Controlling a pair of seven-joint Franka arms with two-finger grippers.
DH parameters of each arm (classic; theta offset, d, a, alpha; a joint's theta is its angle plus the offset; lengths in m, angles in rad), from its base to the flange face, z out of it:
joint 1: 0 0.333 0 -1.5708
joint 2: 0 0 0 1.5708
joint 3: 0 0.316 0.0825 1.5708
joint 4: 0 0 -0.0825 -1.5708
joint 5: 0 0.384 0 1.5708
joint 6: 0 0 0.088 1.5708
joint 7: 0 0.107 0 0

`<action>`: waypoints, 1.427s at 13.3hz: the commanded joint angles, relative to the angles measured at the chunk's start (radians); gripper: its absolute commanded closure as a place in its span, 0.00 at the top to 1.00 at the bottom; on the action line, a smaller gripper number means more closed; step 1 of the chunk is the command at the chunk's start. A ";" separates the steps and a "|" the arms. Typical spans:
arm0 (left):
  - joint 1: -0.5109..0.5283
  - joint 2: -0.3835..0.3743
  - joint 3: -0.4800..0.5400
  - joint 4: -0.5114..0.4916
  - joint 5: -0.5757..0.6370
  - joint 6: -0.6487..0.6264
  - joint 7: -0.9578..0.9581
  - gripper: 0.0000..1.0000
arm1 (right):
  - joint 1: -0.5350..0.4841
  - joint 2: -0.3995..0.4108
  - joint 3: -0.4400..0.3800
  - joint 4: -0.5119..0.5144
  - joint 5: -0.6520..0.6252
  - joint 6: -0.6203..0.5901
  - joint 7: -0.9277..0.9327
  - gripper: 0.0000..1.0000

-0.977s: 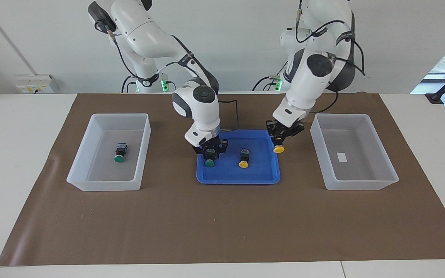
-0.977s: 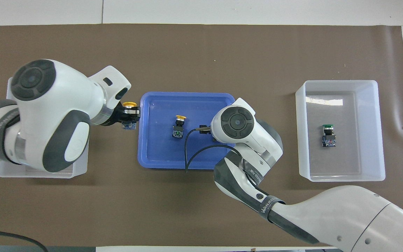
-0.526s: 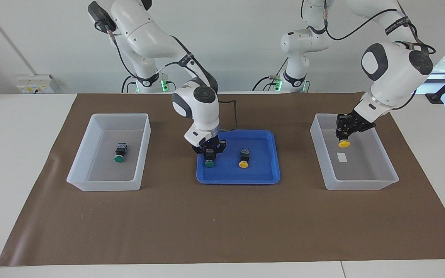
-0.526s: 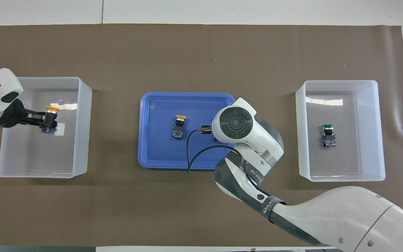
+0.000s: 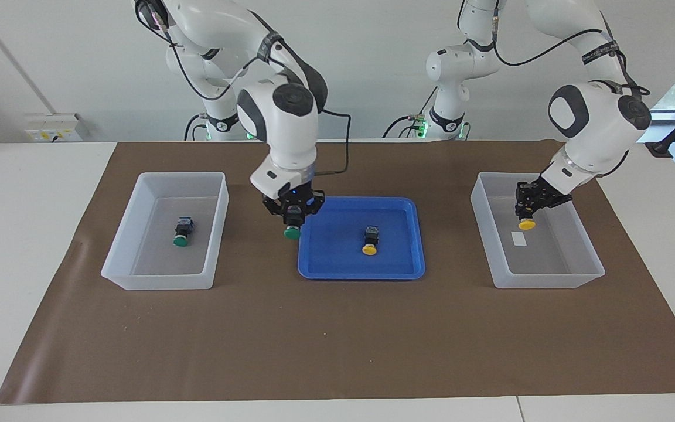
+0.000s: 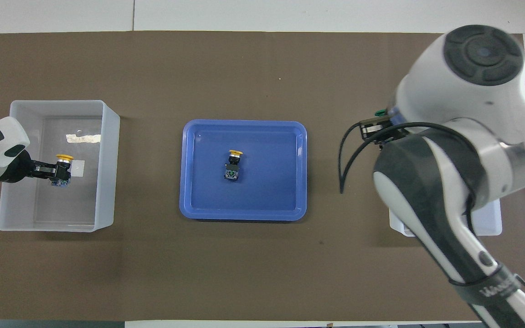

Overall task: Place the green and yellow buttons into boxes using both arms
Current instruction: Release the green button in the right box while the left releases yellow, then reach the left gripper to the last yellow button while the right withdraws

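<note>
Jaws of the left gripper (image 5: pixel 527 206) were clamped on a black-bodied push-button with a yellow domed cap (image 5: pixel 527 223), cap toward the facing camera, long axis near level, hanging inside the translucent white plastic bin (image 5: pixel 589 258) at the left arm's end of the worktop. Right gripper (image 5: pixel 293 212) jaws gripped a green-capped black button (image 5: pixel 292 232), cap toward the facing camera, over the brown mat (image 5: pixel 337 340) just beside the shallow blue tray (image 5: pixel 402 269). Both forearms angled steeply down.
</note>
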 commanded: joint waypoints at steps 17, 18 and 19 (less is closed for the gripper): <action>-0.663 0.172 -0.017 0.253 0.044 0.099 -0.762 1.00 | 0.001 -0.108 -0.348 0.075 0.126 -0.253 -0.262 1.00; -0.673 0.200 -0.017 0.253 0.077 0.111 -0.799 1.00 | 0.001 -0.112 -0.386 0.082 0.134 -0.255 -0.263 1.00; -0.700 0.224 -0.017 0.253 0.114 0.125 -0.834 1.00 | 0.004 -0.122 -0.405 0.069 0.165 -0.244 -0.263 1.00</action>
